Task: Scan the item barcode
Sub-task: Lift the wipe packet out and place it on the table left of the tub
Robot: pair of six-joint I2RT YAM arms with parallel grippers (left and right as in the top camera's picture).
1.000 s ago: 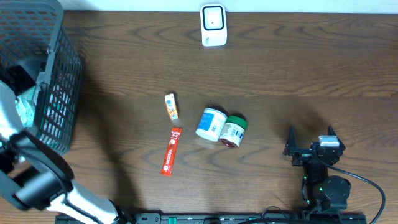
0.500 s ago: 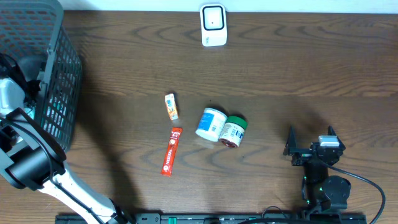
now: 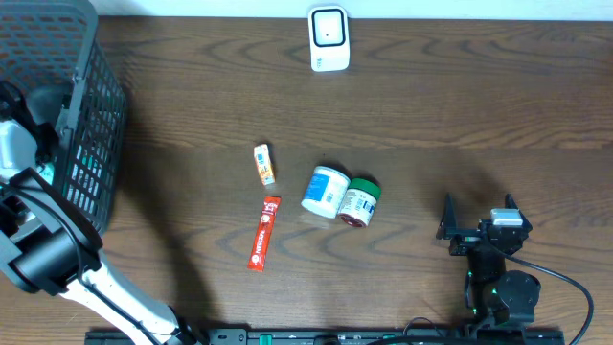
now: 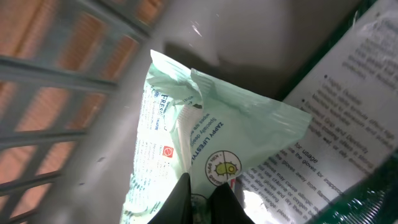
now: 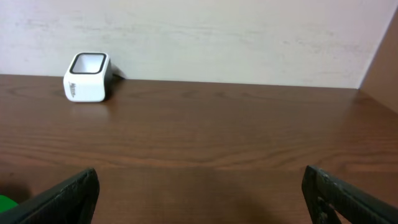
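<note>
My left gripper [image 4: 204,178] is down inside the black mesh basket [image 3: 94,105], shut on a pale green printed packet [image 4: 236,118]; both dark fingertips pinch its lower edge. From overhead only the left arm [image 3: 13,144] shows at the basket's rim, with a bit of the packet [image 3: 40,174] visible through the mesh. The white barcode scanner [image 3: 328,38] stands at the table's far edge, also seen in the right wrist view as the scanner [image 5: 87,77]. My right gripper [image 3: 478,217] rests at the front right, open and holding nothing, as the right wrist view of the gripper [image 5: 202,193] confirms.
On the wooden table lie a small orange and white tube [image 3: 263,164], a red stick packet [image 3: 261,232], a white jar [image 3: 326,190] and a green-lidded jar [image 3: 361,202] on their sides. A pack with printed text [image 4: 348,112] lies beside the green packet in the basket.
The left gripper's jaws have closed on the green packet. The left arm shifted slightly at the basket's rim. The right arm has stayed still.
</note>
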